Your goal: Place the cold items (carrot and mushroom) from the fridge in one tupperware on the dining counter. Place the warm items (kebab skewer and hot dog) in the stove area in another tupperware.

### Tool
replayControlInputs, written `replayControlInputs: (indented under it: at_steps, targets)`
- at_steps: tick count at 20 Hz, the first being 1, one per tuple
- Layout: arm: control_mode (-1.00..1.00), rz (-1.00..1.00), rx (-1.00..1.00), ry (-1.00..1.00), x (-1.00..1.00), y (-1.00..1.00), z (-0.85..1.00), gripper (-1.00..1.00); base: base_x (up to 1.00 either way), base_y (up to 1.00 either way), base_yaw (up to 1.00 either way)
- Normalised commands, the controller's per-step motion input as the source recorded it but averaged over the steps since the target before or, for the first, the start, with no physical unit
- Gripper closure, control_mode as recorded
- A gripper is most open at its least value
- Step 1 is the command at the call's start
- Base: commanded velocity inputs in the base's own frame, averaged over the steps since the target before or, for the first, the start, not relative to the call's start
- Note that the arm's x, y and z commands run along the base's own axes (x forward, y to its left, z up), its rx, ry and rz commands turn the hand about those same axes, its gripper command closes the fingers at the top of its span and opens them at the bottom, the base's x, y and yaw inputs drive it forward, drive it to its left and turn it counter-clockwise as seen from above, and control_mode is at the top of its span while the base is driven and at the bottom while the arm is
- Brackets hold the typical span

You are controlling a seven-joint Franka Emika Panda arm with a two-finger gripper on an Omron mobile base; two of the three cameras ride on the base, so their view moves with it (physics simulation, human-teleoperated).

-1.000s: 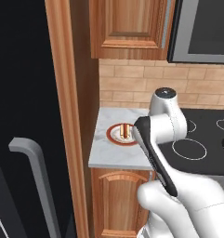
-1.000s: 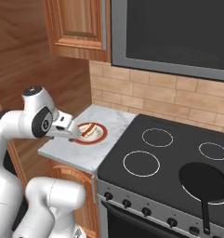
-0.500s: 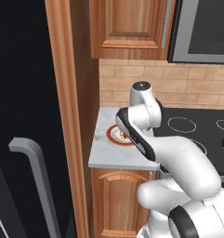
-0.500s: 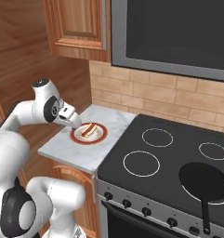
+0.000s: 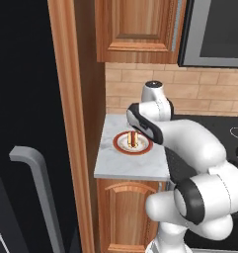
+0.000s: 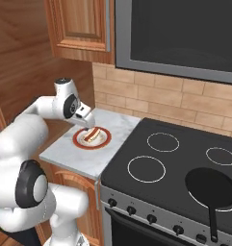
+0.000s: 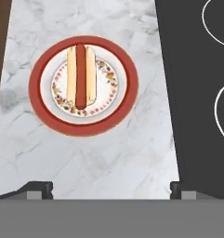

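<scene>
The hot dog point(image 7: 80, 76), a reddish sausage in a pale bun, lies on a red-rimmed patterned plate point(image 7: 126, 69) on a small marbled counter point(image 7: 108, 153) left of the stove. My gripper point(image 7: 111, 189) hangs open above the counter, just short of the plate, with nothing between its fingertips point(image 7: 39, 188). From the right base view the gripper point(image 6: 88, 123) hovers just short of the hot dog point(image 6: 91, 136). The hot dog point(image 5: 132, 140) also shows beside my arm. The black fridge point(image 5: 21, 99) stands shut at the left. Carrot, mushroom, kebab skewer, tupperware and dining counter are out of view.
The black stove top point(image 6: 175, 158) borders the counter on the right, with a dark pan point(image 6: 213, 185) on its near right burner. A microwave point(image 6: 175, 29) and wooden wall cabinets point(image 5: 138, 29) hang above. The fridge's grey handle point(image 5: 36, 188) and a wooden side panel point(image 5: 68, 123) stand to the left.
My arm has swung left and folded toward the wall, bringing the hand near the plate with the hot dog. The jaws have stayed open.
</scene>
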Motion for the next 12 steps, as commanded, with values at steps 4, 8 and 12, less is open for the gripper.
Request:
replayControlInputs:
  at_steps: [4, 8, 12]
  targets:
    - [-1.00, 0.01, 0.07, 0.03, 0.43, 0.00, -0.53, -1.00, 0.00, 0.00, 0.00]
    - [-1.00, 0.00, 0.02, 0.05, 0.61, 0.00, -0.36, -1.00, 0.00, 0.00, 0.00]
    - [-1.00, 0.00, 0.00, 0.09, 0.58, 0.00, -0.26, -1.00, 0.00, 0.00, 0.00]
